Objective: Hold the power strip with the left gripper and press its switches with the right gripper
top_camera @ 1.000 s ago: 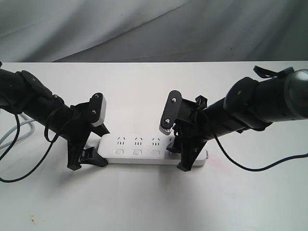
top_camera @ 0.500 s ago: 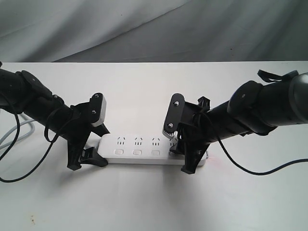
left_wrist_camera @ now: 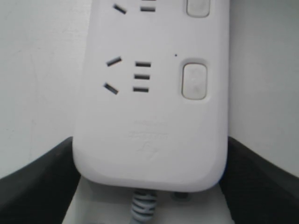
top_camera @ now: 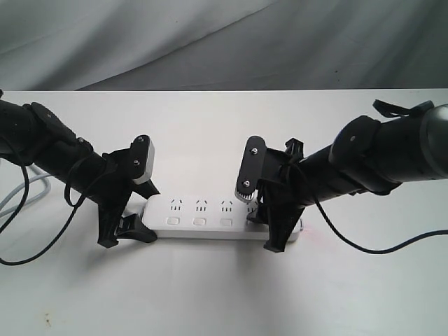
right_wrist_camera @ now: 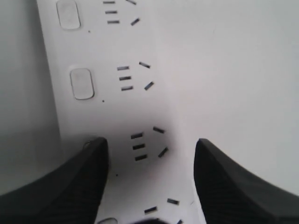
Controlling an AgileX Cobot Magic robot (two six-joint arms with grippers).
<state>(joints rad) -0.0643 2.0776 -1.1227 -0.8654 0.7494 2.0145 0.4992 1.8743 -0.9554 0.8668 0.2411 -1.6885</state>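
My left gripper (top_camera: 136, 210) squeezes the cord end of the power strip (top_camera: 210, 217), which lies flat on the table (top_camera: 210, 294), so the holding looks done. My right gripper (top_camera: 257, 220) is spread wide, with one finger down where a button sits. I guess more switches (top_camera: 199, 222) wait to be pressed.

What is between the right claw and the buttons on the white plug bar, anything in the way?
Nothing that I can see. The right gripper hangs open right over the power strip. One of its fingers is down by the row of switches, and no other object sits between them.
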